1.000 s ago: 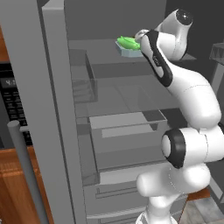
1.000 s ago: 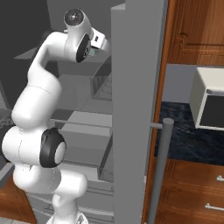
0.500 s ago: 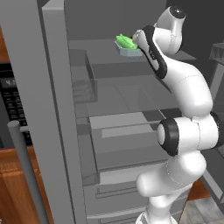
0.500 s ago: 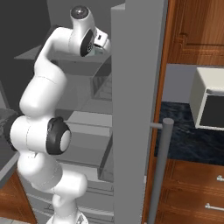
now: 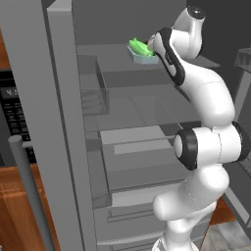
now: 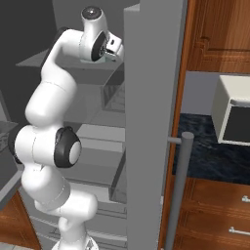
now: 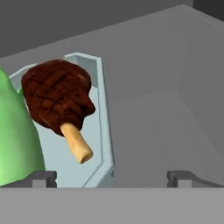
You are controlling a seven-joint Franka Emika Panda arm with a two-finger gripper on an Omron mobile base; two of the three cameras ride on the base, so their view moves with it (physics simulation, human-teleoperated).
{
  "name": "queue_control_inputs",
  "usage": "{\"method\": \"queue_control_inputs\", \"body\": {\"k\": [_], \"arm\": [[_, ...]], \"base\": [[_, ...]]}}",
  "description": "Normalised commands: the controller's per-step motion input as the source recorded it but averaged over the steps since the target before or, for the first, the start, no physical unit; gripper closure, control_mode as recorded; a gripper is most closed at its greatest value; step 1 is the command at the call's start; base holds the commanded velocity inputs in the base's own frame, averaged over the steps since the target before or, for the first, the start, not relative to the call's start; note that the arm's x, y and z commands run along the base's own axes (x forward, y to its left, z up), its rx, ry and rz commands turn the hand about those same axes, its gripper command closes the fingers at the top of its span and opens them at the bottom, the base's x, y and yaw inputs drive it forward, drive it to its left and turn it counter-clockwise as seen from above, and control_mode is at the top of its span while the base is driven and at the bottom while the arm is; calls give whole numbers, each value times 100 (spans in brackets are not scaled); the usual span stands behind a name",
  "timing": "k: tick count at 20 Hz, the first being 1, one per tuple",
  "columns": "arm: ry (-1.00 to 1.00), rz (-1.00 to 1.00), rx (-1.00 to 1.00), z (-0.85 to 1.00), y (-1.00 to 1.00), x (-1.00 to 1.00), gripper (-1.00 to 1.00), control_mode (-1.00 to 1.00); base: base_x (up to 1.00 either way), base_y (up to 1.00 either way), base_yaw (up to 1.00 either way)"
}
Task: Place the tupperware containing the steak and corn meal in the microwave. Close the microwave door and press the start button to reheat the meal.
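The tupperware (image 5: 143, 53) sits on the upper shelf of the open fridge, with the bright green corn showing in it. In the hand view the pale blue tub (image 7: 99, 109) holds the brown steak (image 7: 57, 96) with its bone and the green corn (image 7: 15, 144) at the left. My gripper (image 7: 113, 179) is open right at the tub's near corner. Its left fingertip (image 7: 43, 178) is over the tub and its right fingertip (image 7: 183, 178) over the bare shelf. The microwave's black keypad strip (image 5: 13, 115) peeks out left of the fridge door. The microwave door is hidden.
The grey fridge door (image 5: 49, 122) stands open at the left with its bar handle (image 5: 27, 191). Shelves and drawers (image 5: 132, 147) lie below the tub. A white boxy appliance (image 6: 234, 117) stands on a dark counter at the right, with wooden cabinets (image 6: 215, 34) above.
The arm has stretched up and forward, bringing the hand closer to the tub on the shelf. The jaws have stayed open and the tub has moved slightly.
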Motion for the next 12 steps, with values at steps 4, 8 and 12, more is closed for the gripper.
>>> {"method": "queue_control_inputs", "body": {"k": [4, 8, 12], "arm": [[0, 0, -1, -39, 31, 19, -100, -100], [0, -6, 0, -25, 54, 54, 100, -100], [0, -9, 0, -30, 25, 61, 100, -100]], "base": [[0, 0, 0], [0, 0, 0], [0, 0, 0]]}}
